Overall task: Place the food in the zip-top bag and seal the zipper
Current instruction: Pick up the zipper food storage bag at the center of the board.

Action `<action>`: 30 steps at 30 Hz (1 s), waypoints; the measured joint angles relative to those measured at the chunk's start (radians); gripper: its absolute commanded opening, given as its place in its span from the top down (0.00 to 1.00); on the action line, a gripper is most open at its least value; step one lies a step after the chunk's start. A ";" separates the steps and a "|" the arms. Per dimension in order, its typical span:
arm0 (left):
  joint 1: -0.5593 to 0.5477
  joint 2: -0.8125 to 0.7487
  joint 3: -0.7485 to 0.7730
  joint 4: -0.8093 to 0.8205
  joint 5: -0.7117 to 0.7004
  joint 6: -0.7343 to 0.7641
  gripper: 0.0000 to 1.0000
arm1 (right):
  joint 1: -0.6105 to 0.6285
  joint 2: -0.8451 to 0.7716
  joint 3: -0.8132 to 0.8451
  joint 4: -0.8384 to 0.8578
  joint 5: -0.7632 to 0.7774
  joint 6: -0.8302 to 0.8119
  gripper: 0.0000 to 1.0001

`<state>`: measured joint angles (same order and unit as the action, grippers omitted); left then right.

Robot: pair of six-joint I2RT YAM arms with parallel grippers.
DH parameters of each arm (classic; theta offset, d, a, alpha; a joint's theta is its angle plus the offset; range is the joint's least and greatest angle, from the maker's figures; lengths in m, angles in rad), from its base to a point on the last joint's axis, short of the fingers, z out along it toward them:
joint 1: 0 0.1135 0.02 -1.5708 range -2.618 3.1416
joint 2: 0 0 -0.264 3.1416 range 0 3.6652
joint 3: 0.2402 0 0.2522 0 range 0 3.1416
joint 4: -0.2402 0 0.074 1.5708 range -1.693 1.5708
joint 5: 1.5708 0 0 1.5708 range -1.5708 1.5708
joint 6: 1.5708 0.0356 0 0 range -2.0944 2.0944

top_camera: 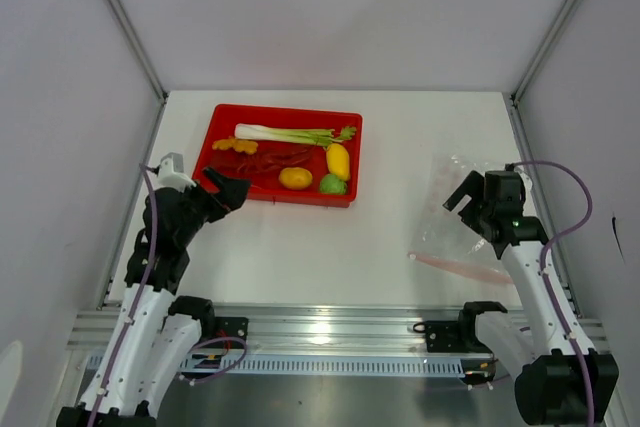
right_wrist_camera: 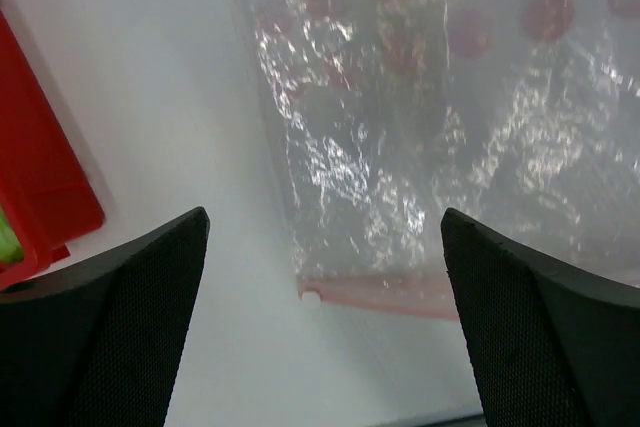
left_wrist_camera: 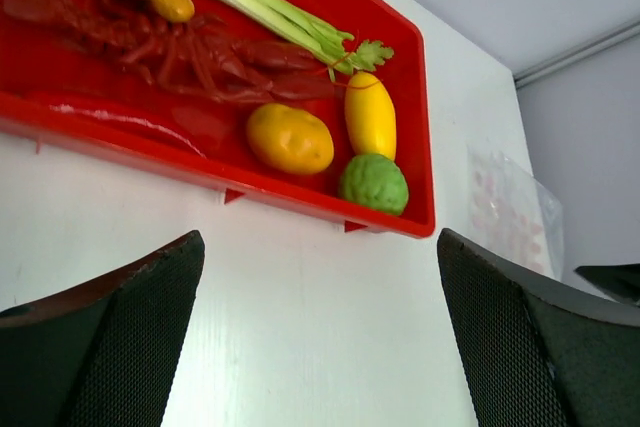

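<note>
Left tool [top_camera: 228,188] and right tool [top_camera: 462,193] both stand with jaws wide apart, holding nothing; the left hangs just short of the tray's [top_camera: 285,112] near rim, and the right hovers over the bag [top_camera: 470,242]. The bag lies flat on the surface [top_camera: 380,237], well apart from the tray, with its zipper [top_camera: 462,268] toward the arms. Everything to be bagged lies in the tray. I'd worry most about the bag. It looks thin and limp, so a pinch may catch both layers and keep the mouth closed, or it may simply slide. The leek [top_camera: 290,134] looks long for it and could poke out and block the seal. The round pieces may roll from a loose grip, and the crayfish [top_camera: 262,159] may lift as one piece. By my count there are one leek, one orange piece [top_camera: 234,145], two yellow fruits [top_camera: 338,160], one green fruit [top_camera: 333,184], one crayfish, one red chilli, one bag, one tray and two tools.
</note>
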<state>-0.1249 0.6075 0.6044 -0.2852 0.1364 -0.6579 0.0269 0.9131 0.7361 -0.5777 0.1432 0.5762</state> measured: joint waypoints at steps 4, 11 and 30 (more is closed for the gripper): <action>0.000 -0.069 0.000 -0.043 0.035 -0.026 0.01 | 0.004 -0.040 0.000 -0.134 -0.050 0.086 0.01; 0.000 -0.046 0.056 -0.093 0.114 -0.015 0.00 | 0.007 -0.256 -0.008 -0.290 -0.096 0.224 0.02; 0.000 -0.001 0.014 -0.024 0.397 -0.019 0.04 | -0.175 -0.254 -0.307 -0.241 -0.072 0.395 0.11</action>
<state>-0.1249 0.6067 0.6186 -0.3088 0.5331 -0.6769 -0.1482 0.6586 0.4294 -0.8185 0.0708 0.9710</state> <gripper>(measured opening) 0.975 0.904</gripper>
